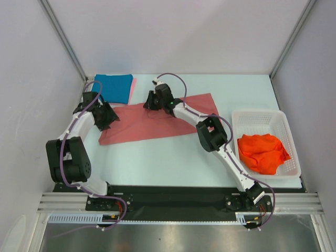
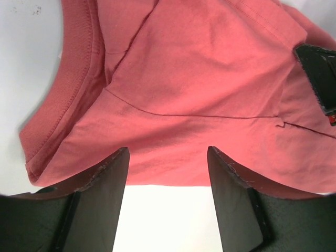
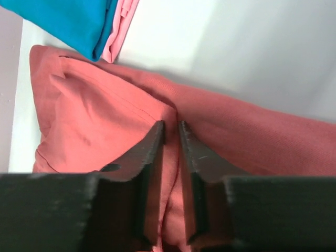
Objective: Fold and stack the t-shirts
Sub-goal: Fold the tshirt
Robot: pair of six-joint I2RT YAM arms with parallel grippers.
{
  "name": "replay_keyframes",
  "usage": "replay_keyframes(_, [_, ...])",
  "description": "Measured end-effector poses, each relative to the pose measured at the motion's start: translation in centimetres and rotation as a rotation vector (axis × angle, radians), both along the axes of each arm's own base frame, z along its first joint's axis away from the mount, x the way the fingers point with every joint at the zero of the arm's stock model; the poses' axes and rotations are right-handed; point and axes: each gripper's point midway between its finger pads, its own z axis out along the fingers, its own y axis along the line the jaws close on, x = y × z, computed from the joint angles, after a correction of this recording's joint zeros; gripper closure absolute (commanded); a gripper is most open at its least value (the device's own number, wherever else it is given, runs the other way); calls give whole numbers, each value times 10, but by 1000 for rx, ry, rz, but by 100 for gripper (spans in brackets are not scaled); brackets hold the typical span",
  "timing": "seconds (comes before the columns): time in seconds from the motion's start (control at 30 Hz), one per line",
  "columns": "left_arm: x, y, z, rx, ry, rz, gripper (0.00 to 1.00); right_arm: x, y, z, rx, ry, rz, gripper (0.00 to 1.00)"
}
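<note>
First, check the left gripper (image 2: 168,157): spread wide, holding nothing, poised over the near edge of the dusty salmon-red t-shirt (image 1: 157,123). Then check the right gripper (image 3: 170,136): narrowly parted over a raised crease of the same shirt; cannot tell whether pinching that crease or merely straddling it. Locate the shirt flat on the table (image 1: 173,163), between both arms, just beside the folded teal-blue t-shirt (image 1: 114,87) stacked on the light pink t-shirt (image 1: 133,90) at far left. Treat as light, limp and non-slippery: expect sagging, dragging and creasing, with no stiffness to push against. Take hold at a doubled edge or seam, pinching through all layers, preferably at both corners of one end. Read the long axis as left to right, right end angled slightly away; find the ribbed neckband (image 2: 79,79) toward the left end. Note the orange-red t-shirts (image 1: 262,152) bunched in the white basket (image 1: 260,116) at right.
</note>
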Motion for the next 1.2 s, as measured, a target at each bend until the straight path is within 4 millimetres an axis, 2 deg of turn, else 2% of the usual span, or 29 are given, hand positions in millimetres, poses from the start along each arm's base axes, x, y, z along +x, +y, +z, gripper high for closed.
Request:
replay_keyframes(0.03, [0,1,-1,3,4,2,36,0,-1,-1,-2,4,-1,66])
replay_keyframes(0.1, [-1,1,-3,6,12,4,39,0,-5,-3,-15,14,-4,60])
replay_keyframes(0.13, [-2,2,-4,9,17,7,44,1,-7,-1,-20,19,-2,55])
replay_keyframes(0.2, [-4,3,-6,14,27,14,48,0,-16,3,-52,33,-6,52])
replay_keyframes(0.23, [-6,4,-9,14,39,20,55,-1,-24,7,-81,37,-6,50])
replay_keyframes(0.3, [-10,5,-16,15,69,36,60,-2,-41,18,-138,36,-6,49])
replay_keyframes(0.43, [-35,12,-51,-5,195,91,69,-9,-85,60,-244,18,-4,58])
replay_keyframes(0.53, [-62,21,-81,-53,305,173,73,-26,-127,88,-307,18,-17,62])
replay_keyframes(0.63, [-63,30,-81,-123,308,244,73,-47,-173,103,-357,46,-37,64])
replay_keyframes(0.73, [-63,32,-81,-157,309,268,74,-60,-220,96,-413,89,-74,64])
replay_keyframes(0.87, [-65,34,-80,-175,314,281,71,-71,-273,65,-533,171,-116,63])
replay_keyframes(0.93, [-66,38,-78,-157,309,286,68,-79,-287,52,-599,211,-117,63])
replay_keyframes(1.03, [-74,49,-71,-71,307,302,64,-87,-301,42,-680,241,-121,64])
replay_keyframes(1.1, [-78,53,-58,-7,283,298,62,-92,-308,37,-725,260,-120,65])
replay_keyframes(1.17, [-74,47,-41,52,235,264,52,-92,-317,35,-768,256,-111,61])
replay_keyframes(1.2, [-70,40,-31,72,206,237,40,-91,-320,35,-782,247,-99,57])
